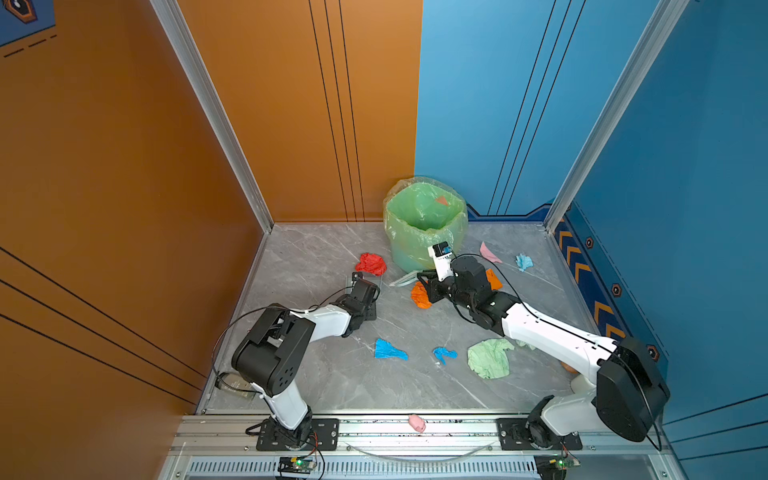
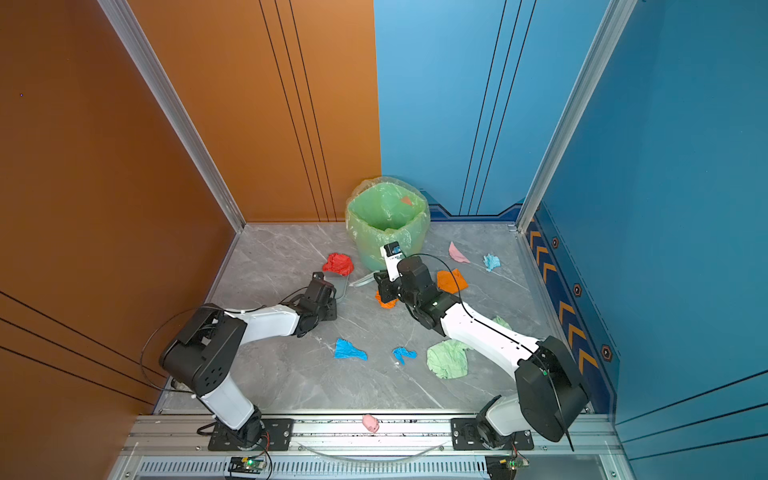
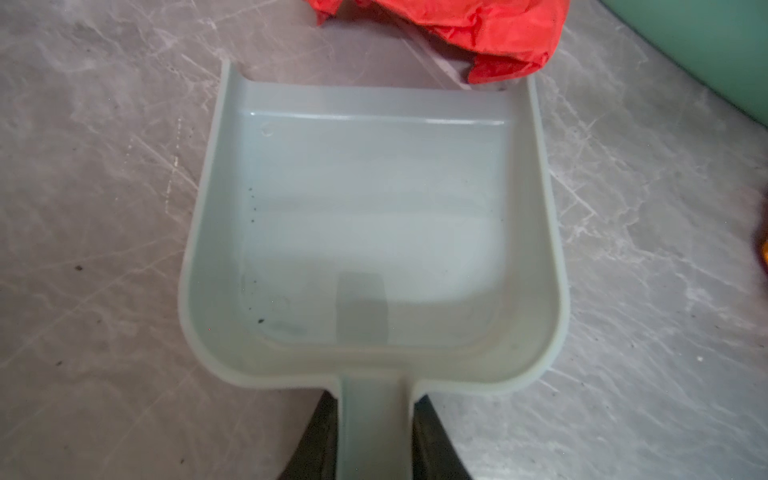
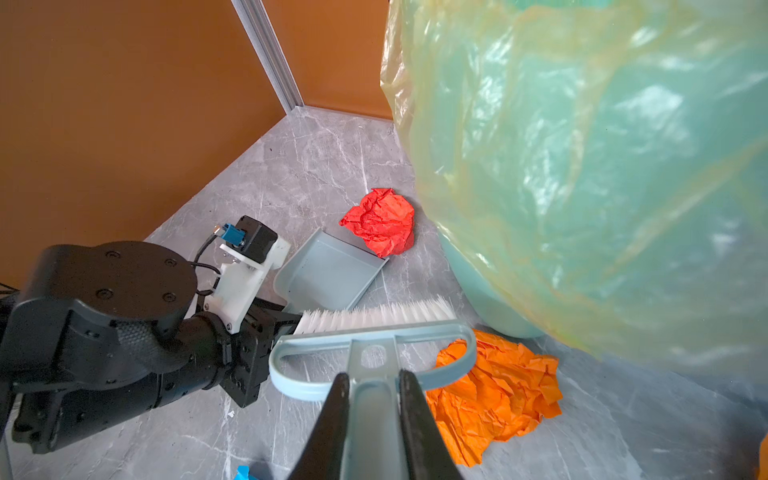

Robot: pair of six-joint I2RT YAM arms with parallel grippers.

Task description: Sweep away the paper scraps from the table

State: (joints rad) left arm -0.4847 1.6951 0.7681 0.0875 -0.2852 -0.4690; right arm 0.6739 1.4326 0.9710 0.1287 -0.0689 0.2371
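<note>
The left end effector [image 3: 376,440] is seen clamped shut on the stub handle of the pale dustpan [image 3: 374,216]. The pan is laid flat on the tabletop [image 3: 104,208], and the red scrap [image 3: 457,29] sits at one corner of its open lip, apparently touching it. The right end effector [image 4: 372,415] is closed on the handle of the small brush [image 4: 374,328]. An orange scrap [image 4: 498,399] lies just beside the brush head, at the foot of the lined bin [image 4: 582,166].

More paper scraps [image 1: 388,350] are spread over the tabletop. Bright blue ones and a pale green wad [image 1: 489,357] lie nearer the arm bases, while a pink scrap [image 1: 489,252] and a light blue scrap [image 1: 523,262] lie toward the far right.

From the crumpling, the scraps are judged feather-light, soft and springy, so they are likely to be flicked or rolled aside rather than pushed cleanly. No pinching is called for. Each is best met low, at its base, by the bristles and driven over the pan's lip.
</note>
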